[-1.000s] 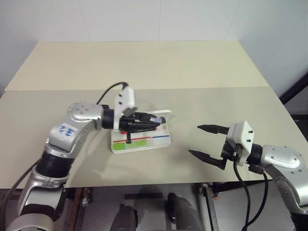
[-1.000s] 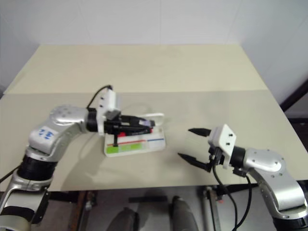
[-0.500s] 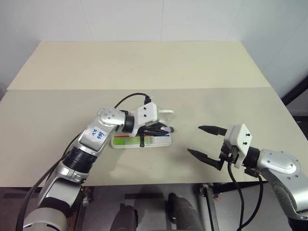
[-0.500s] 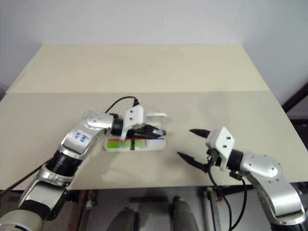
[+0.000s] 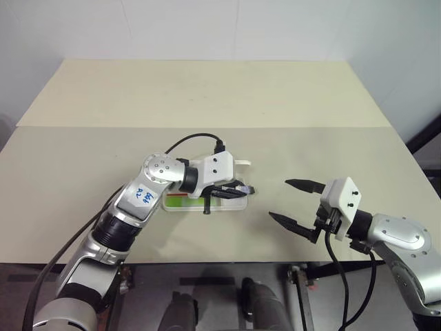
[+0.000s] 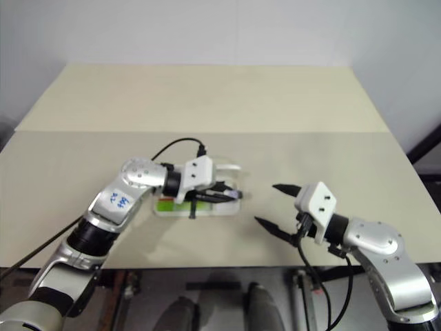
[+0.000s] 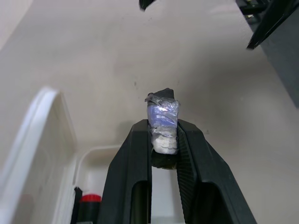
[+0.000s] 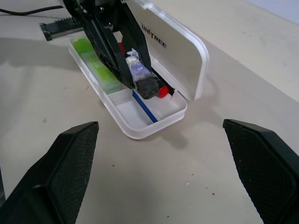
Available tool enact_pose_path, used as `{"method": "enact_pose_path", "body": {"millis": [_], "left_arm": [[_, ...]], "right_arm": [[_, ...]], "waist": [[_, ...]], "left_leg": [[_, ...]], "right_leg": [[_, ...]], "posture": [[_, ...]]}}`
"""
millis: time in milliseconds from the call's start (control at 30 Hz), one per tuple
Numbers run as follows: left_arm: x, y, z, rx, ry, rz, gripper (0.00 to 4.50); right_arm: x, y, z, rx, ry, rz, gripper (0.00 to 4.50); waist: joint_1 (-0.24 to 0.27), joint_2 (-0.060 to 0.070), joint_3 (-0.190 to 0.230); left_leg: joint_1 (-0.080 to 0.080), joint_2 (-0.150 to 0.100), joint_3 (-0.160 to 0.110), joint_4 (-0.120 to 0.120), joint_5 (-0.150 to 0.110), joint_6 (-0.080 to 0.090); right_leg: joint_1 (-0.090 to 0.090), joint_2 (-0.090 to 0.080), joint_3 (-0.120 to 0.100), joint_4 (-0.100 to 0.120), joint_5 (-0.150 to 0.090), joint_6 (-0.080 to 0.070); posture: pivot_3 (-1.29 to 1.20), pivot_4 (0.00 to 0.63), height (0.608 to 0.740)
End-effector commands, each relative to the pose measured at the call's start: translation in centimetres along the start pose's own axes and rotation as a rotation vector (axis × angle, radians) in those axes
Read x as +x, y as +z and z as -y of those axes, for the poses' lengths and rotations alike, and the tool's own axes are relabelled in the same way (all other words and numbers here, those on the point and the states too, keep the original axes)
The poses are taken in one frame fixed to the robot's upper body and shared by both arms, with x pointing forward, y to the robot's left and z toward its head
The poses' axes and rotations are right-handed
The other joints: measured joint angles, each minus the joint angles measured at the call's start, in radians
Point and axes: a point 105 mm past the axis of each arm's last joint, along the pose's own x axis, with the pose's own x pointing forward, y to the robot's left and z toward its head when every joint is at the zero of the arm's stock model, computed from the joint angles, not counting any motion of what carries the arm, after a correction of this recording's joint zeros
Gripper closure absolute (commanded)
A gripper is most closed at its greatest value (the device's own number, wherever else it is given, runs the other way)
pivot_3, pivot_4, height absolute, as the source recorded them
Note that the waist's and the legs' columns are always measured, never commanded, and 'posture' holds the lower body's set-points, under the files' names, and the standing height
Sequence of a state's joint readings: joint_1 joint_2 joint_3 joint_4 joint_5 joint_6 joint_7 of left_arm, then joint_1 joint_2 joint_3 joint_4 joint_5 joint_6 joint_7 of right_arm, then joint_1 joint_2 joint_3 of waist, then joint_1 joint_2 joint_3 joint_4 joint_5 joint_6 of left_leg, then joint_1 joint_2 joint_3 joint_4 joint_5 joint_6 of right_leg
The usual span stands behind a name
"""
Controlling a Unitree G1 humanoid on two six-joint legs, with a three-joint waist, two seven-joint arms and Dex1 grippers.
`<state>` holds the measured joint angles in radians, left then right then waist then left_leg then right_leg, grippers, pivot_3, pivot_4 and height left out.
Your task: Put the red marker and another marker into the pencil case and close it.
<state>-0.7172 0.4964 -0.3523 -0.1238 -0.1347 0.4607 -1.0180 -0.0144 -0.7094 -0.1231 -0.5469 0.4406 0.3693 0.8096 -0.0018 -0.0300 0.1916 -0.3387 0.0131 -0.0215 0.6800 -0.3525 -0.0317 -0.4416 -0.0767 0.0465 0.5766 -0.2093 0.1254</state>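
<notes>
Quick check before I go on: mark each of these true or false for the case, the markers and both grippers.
1. The flat white hard-plastic pencil case stands with its lid open. True.
2. The chunky lime-green marker lies outside the case. False: it lies inside the case.
3. The right gripper is open and holds nothing. True.
4. The left gripper is empty. False: it is shut on a small blue-and-white wrapped piece with a dark end, held above the case.
5. The dark-barrelled red-ended marker lies inside the case. True.
</notes>
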Motion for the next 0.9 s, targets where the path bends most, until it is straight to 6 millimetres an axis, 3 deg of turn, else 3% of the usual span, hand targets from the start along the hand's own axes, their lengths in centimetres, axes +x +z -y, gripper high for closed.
{"method": "enact_pose_path", "body": {"millis": [33, 300, 633, 900], "left_arm": [[-0.7, 1.6, 0.3, 0.035, 0.026, 0.031, 4.13], [-0.8, 1.6, 2.0, 0.012, 0.058, -0.003, 4.13], [-0.5, -1.3, 1.3, 0.033, 0.121, -0.091, 4.13], [-0.4, -1.6, 1.5, 0.085, 0.065, -0.058, 4.13]], "right_arm": [[0.1, 0.9, 0.2, -0.036, 0.004, 0.030, 0.00], [0.7, 0.9, 0.5, -0.040, 0.021, 0.034, 0.00], [1.1, 0.8, 0.6, -0.045, 0.030, 0.033, 0.00], [1.2, 0.7, 0.6, -0.046, 0.018, 0.032, 0.00]], "waist": [[-0.001, 0.000, 0.000], [-0.001, 0.000, 0.000], [0.000, 0.000, 0.000], [0.000, 0.000, 0.000]], "left_leg": [[0.000, 0.000, 0.000, 0.000, 0.000, 0.000], [0.001, 0.000, 0.001, 0.000, 0.000, 0.000], [0.001, 0.000, 0.002, 0.000, 0.000, 0.000], [0.001, 0.000, 0.002, 0.000, 0.000, 0.001]], "right_leg": [[0.000, 0.000, 0.000, 0.000, 0.000, 0.000], [0.000, 0.000, 0.001, 0.000, 0.000, 0.000], [0.000, 0.000, 0.002, 0.000, 0.000, 0.001], [0.000, 0.000, 0.002, 0.000, 0.000, 0.001]], "posture": [[0.00, 0.150, 0.740], [0.00, 0.150, 0.740], [0.00, 0.150, 0.740], [0.00, 0.150, 0.740]]}}
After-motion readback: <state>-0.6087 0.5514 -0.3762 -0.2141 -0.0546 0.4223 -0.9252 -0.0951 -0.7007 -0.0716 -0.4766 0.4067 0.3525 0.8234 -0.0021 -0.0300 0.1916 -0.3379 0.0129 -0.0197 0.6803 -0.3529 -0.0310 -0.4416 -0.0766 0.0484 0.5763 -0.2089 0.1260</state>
